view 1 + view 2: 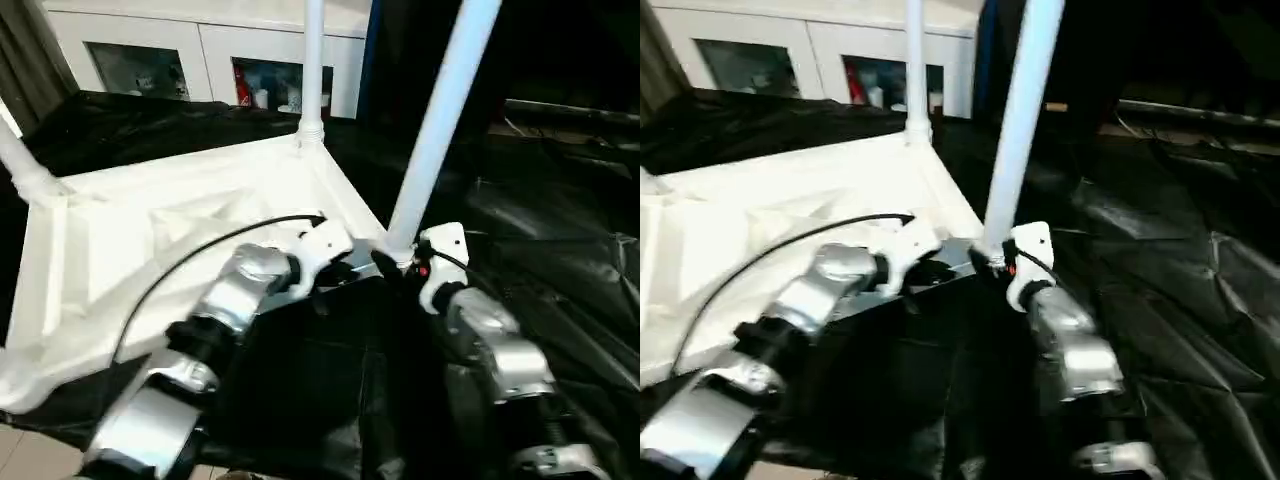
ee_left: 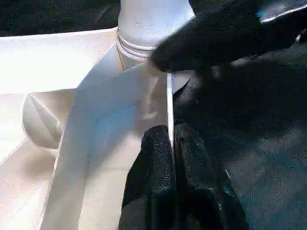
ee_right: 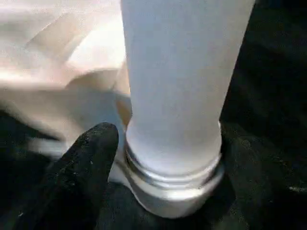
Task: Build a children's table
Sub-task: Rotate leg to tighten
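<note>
Lying upside down on the black-draped work table (image 1: 560,270), the white tabletop (image 1: 150,240) shows its ribbed underside in the left eye view. One tube leg (image 1: 312,60) stands in the far corner socket, and a second leg (image 1: 440,110) rises tilted from the near right corner. A third leg (image 1: 25,165) shows at the left edge. The left gripper (image 1: 352,268) and the right gripper (image 1: 392,262) meet at the base of the near right leg.

Right eye view: same layout; white cabinets (image 1: 790,60) stand behind the table.

Left wrist view: the left gripper's fingers (image 2: 158,163) are pressed together, pinching the thin raised rim (image 2: 169,103) of the tabletop just beside the corner socket (image 2: 136,48).

Right wrist view: one black finger (image 3: 88,153) sits beside the leg's ringed collar (image 3: 177,175). Whether the right gripper is spread or clamped on the leg cannot be told.
</note>
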Tool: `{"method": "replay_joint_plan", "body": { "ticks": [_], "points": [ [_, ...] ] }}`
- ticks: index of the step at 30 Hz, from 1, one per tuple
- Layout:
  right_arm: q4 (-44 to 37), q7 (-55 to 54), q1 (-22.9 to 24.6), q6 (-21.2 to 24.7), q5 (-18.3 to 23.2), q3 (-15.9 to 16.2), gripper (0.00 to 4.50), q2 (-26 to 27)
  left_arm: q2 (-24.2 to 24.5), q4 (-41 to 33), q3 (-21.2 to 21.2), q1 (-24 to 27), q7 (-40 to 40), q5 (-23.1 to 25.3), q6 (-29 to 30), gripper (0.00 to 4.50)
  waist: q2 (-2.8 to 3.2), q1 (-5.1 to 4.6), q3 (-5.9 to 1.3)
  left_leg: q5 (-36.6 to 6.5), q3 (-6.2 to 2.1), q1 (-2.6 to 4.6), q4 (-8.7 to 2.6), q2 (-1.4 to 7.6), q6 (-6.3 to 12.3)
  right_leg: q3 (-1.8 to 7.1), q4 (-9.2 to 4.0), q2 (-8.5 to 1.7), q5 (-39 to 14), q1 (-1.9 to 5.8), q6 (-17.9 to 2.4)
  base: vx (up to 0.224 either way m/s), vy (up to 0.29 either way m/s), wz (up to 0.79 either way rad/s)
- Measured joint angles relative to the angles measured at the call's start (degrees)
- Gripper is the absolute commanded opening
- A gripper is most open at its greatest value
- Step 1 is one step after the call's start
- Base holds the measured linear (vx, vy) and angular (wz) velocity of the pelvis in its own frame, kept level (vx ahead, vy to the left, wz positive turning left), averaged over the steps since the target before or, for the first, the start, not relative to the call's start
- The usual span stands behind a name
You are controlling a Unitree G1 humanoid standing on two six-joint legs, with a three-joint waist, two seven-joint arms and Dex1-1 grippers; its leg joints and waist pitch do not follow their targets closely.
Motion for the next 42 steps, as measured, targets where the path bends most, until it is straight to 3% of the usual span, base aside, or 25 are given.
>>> {"method": "replay_joint_plan", "body": {
  "ticks": [4, 11, 18, 20, 32, 36, 42],
  "points": [
    [-3.1, 10.8, 2.2, 0.0, 2.6, 0.8, 3.56, -4.5, 3.7, -1.6, 0.1, 1.5, -7.1, -1.6, -3.1, 0.00, 0.00, 0.16, 0.00, 0.0, 0.00, 0.01, -0.40, 0.07, 0.04, -0.09, 0.06, 0.08, 0.0, -0.14, 0.0, 0.000, 0.000, 0.00],
    [-6.8, 22.1, 3.1, 1.7, 6.9, 1.9, 3.56, -9.3, 7.2, -4.0, -0.1, 2.5, -16.4, -4.0, -3.4, 0.00, 0.06, 0.29, -0.03, 0.2, 0.02, -0.35, -0.32, 0.15, 0.32, -0.08, 0.02, 0.16, 0.0, -0.38, -0.2, 0.000, 0.000, 0.00],
    [-9.0, 28.2, 3.7, 1.7, 9.5, 2.3, 3.56, -11.0, 8.1, -4.4, -0.5, 2.9, -19.7, -4.7, -3.4, 0.00, 0.05, 0.54, -0.03, 0.2, 0.03, -0.39, -0.12, 0.15, 0.34, -0.06, 0.09, 0.13, 0.0, -0.36, -0.2, 0.000, 0.000, 0.00],
    [-9.0, 28.9, 3.7, 1.9, 9.8, 2.3, 3.29, -11.0, 8.2, -4.5, -0.5, 3.1, -20.1, -4.7, -3.4, 0.00, 0.05, 0.54, -0.02, 0.2, 0.03, -0.38, -0.11, 0.16, 0.33, -0.05, 0.10, 0.13, 0.0, -0.35, -0.2, 0.000, 0.000, 0.00],
    [-9.0, 28.3, 3.8, 2.5, 9.9, 2.1, 2.44, -11.2, 8.3, -4.7, -0.5, 3.2, -21.0, -4.8, -3.3, 0.00, 0.05, 0.74, -0.03, 0.2, 0.04, -0.39, -0.02, 0.16, 0.34, -0.04, 0.23, 0.13, 0.0, -0.35, -0.2, 0.000, 0.000, 0.00],
    [-7.9, 20.8, 3.9, 0.2, 6.9, 1.6, 2.12, -7.9, 7.0, -2.9, 0.1, 2.5, -16.4, -4.0, -3.7, 0.00, 0.05, 0.65, -0.03, 0.2, 0.04, -0.36, 0.25, 0.18, 0.32, 0.01, 0.46, 0.11, 0.0, -0.31, -0.3, 0.000, 0.000, 0.00],
    [-6.1, 6.8, 3.7, -0.7, 4.3, -1.0, 1.99, -1.0, 3.7, 0.0, 0.5, 0.7, -8.5, -2.3, -3.0, 0.00, 0.00, 0.03, 0.00, 0.0, 0.09, -0.34, 0.46, 0.11, 0.01, 0.08, 0.45, 0.00, 0.0, -0.25, -0.2, 0.000, 0.000, 0.00]
  ]
}}
